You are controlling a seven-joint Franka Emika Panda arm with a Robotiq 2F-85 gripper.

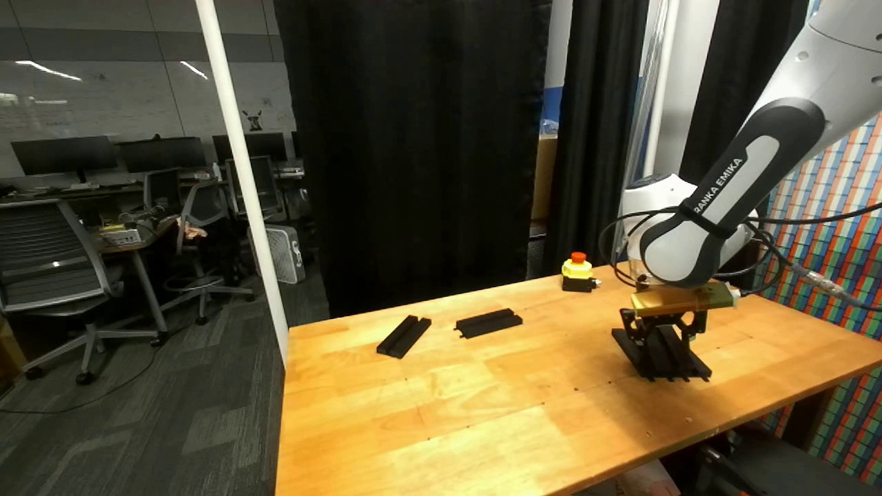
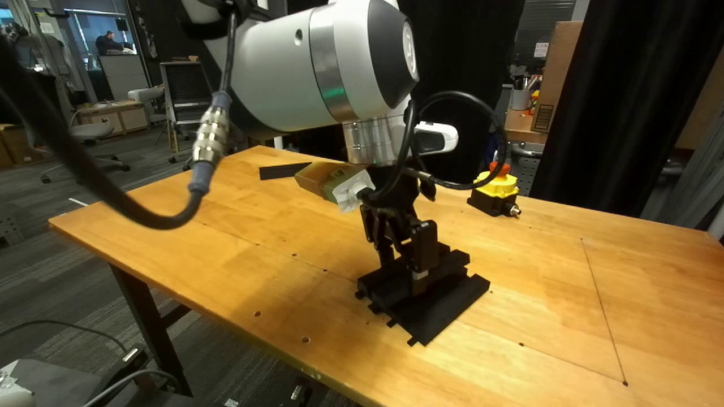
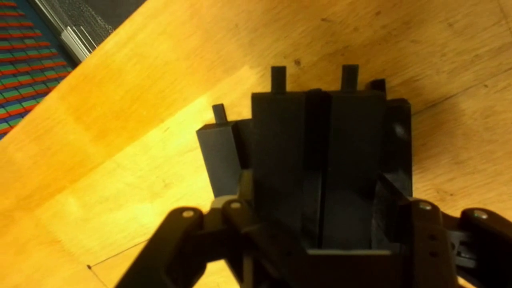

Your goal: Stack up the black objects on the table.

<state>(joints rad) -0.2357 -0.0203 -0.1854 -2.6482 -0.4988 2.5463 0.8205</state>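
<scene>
In an exterior view, the table [image 1: 441, 427] spans the frame's lower middle and right. A black slab [image 1: 404, 337] and another slab [image 1: 489, 322] lie apart just below centre. More slabs [image 1: 665, 359] are bunched at lower right, and a button [image 1: 577, 272] stands right of centre.

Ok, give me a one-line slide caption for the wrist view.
Gripper closed on a grooved black slab, with more black parts lower on either side, over the wooden tabletop.

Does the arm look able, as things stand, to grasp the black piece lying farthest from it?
Probably not yet: the tool seems closed on the top black piece, so it would likely need to release that before taking the farthest piece.
</scene>
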